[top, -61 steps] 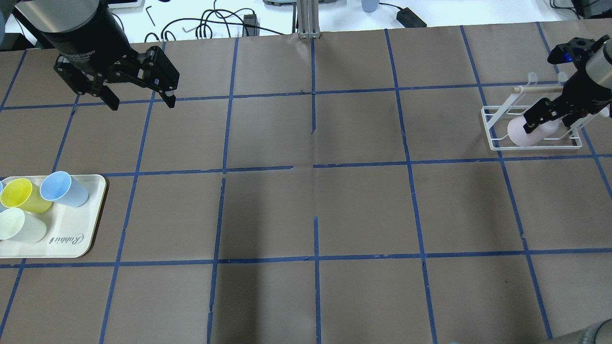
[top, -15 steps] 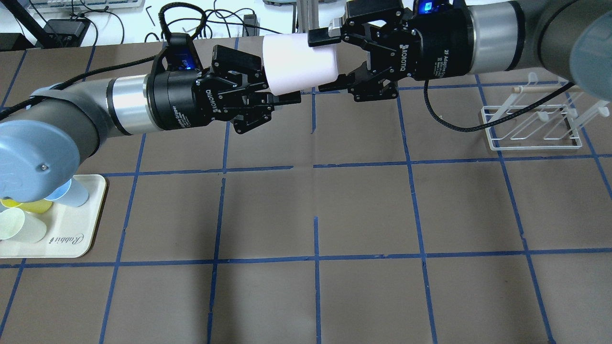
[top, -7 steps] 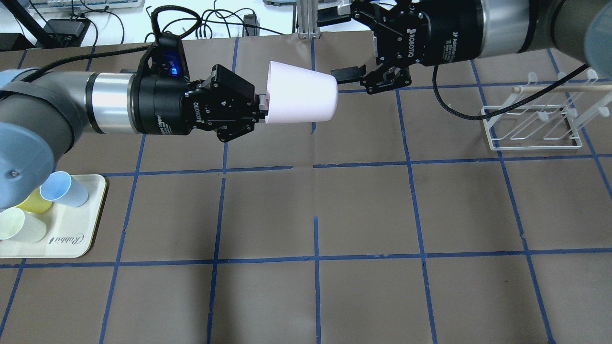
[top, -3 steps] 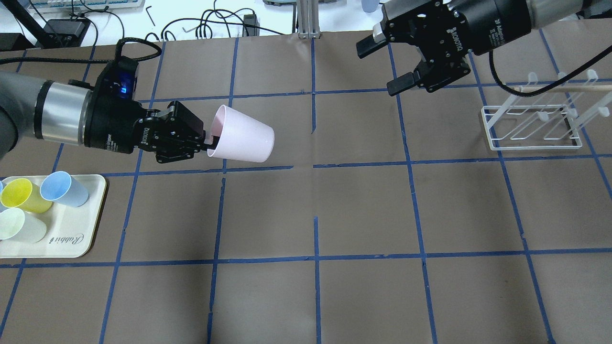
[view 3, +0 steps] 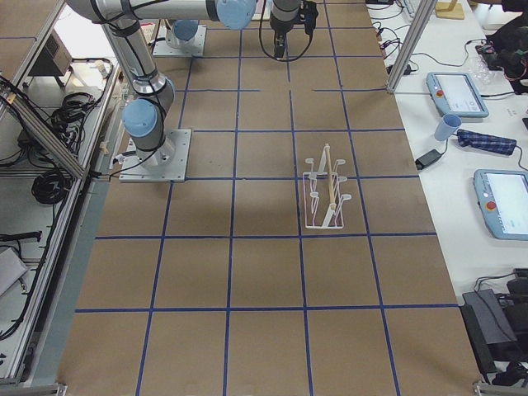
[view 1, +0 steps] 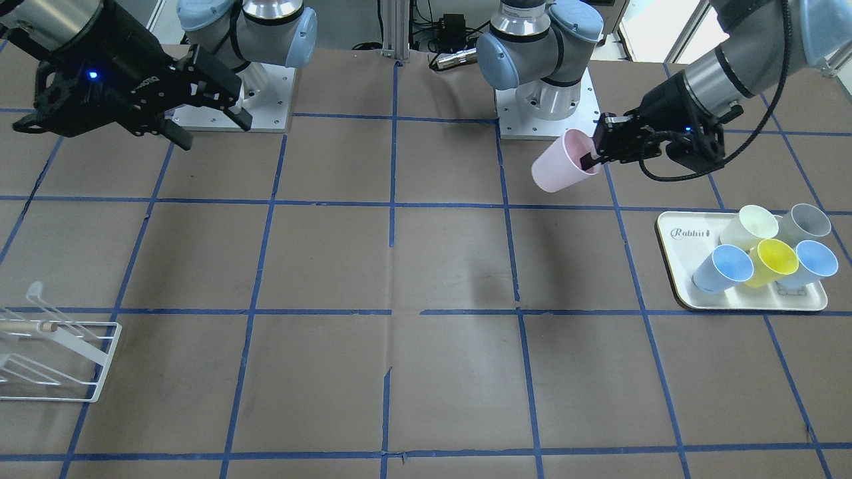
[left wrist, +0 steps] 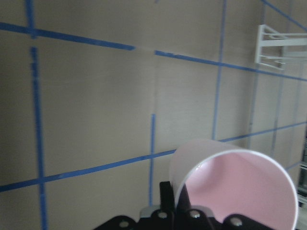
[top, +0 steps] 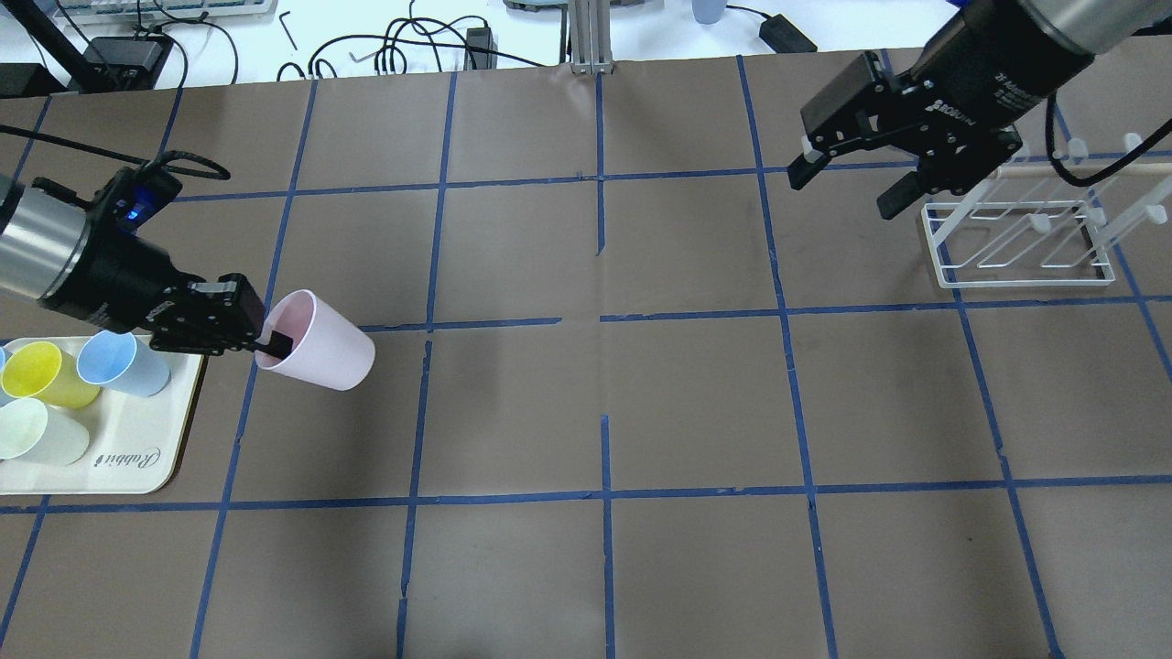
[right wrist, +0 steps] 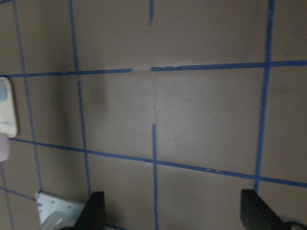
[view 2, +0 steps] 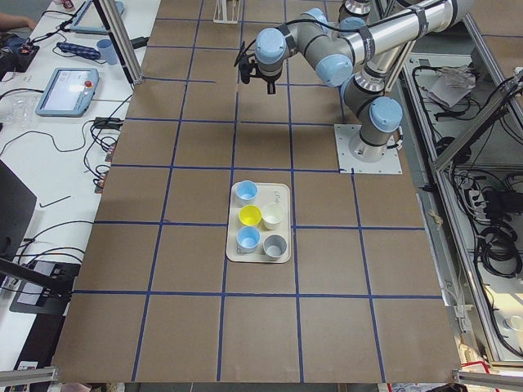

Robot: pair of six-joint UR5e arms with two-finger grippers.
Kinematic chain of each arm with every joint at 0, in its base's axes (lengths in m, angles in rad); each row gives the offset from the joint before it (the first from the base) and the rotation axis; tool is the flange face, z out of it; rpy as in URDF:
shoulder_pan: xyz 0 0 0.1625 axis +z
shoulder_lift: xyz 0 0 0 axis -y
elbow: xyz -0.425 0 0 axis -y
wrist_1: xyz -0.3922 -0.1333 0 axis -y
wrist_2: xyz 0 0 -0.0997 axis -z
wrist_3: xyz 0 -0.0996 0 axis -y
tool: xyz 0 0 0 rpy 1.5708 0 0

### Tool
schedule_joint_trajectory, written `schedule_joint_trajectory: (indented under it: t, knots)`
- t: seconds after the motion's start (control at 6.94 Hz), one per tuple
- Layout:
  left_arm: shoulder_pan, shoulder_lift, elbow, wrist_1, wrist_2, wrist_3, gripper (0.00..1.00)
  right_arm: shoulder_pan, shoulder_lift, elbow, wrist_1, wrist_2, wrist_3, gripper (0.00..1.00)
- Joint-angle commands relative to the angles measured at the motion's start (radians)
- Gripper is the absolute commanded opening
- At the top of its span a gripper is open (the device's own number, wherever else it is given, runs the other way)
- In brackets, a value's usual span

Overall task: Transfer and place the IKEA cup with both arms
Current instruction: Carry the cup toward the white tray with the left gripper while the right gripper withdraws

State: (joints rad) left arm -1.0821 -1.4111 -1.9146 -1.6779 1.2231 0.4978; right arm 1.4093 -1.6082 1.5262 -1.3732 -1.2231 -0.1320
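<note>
The pale pink IKEA cup hangs tilted on its side just right of the cream tray, above the table. My left gripper is shut on the cup's rim, one finger inside the mouth. The cup also shows in the front view with the left gripper pinching its rim, and in the left wrist view. My right gripper is open and empty, held high beside the white wire rack; in the front view the right gripper is at the upper left.
The tray holds two light-blue cups, a yellow cup, a cream cup and a grey cup. The rack stands empty at the robot's right. Brown paper with blue tape lines covers the table.
The right gripper let go of the pink cup and drew back toward the rack. The left gripper, holding the cup by its rim, carried it left and down toward the tray.
</note>
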Motion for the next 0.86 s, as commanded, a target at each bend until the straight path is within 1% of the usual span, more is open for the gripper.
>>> schedule_joint_trajectory:
  t: [0.0,0.14,0.29,0.58,0.72]
  knots:
    - [0.098,-0.043,-0.009,0.14,0.277,0.163,0.0,0.013,0.008,0.031,-0.131,-0.264,0.168,1.0]
    - [0.129,-0.073,-0.023,0.221,0.347,0.229,0.0,0.049,0.007,0.064,-0.194,-0.364,0.223,1.0]
    - [0.189,-0.112,-0.04,0.295,0.352,0.311,0.0,0.107,0.011,0.083,-0.287,-0.401,0.271,1.0]
    - [0.298,-0.201,-0.086,0.448,0.34,0.485,0.0,0.184,0.051,0.077,-0.392,-0.4,0.337,1.0]
    - [0.309,-0.248,-0.074,0.498,0.34,0.545,0.0,0.198,0.065,0.083,-0.439,-0.398,0.338,1.0]
